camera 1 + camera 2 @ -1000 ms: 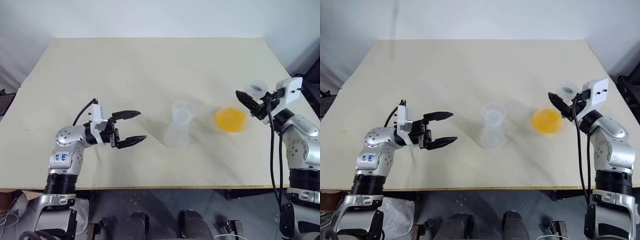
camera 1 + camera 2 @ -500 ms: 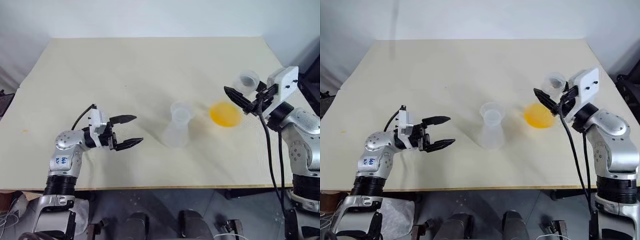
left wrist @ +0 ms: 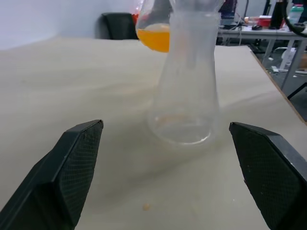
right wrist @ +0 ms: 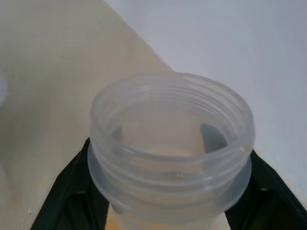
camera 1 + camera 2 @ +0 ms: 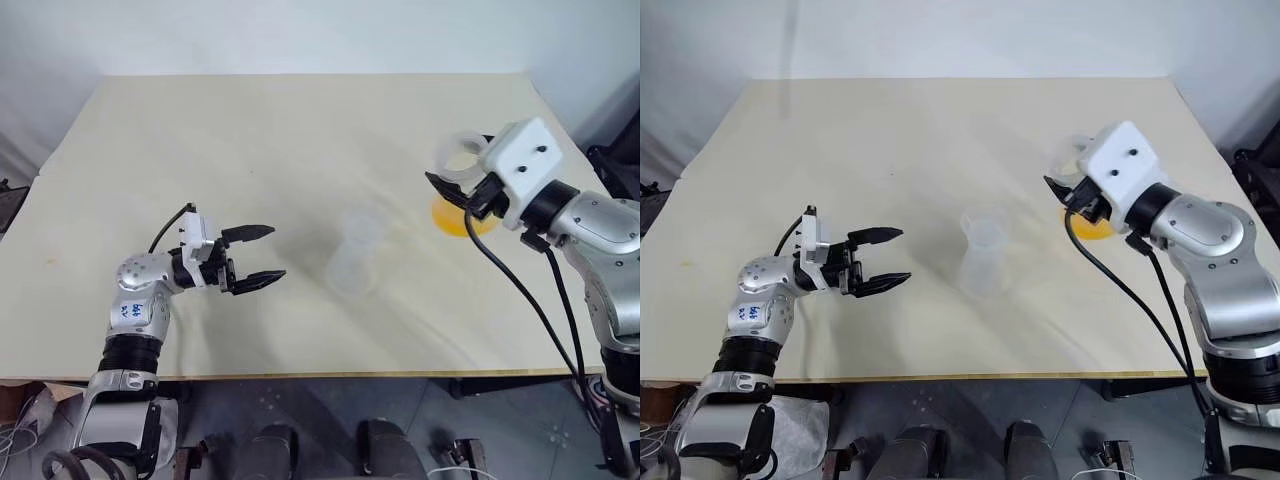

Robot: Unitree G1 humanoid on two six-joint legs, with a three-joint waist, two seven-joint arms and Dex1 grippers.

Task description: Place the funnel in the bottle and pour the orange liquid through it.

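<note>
Bottle (image 5: pixel 354 262) standing upright near the middle of the table (image 5: pixel 300 150), funnel (image 5: pixel 362 225) seated in its neck. To its left, left gripper (image 5: pixel 262 254), well apart from it. To its right and farther back, flask of orange liquid (image 5: pixel 452 217), gripped at the neck by right gripper (image 5: pixel 443 190).

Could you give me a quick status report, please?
Left gripper open, empty. Right gripper shut on flask neck. Bottle uncapped, path clear.
</note>
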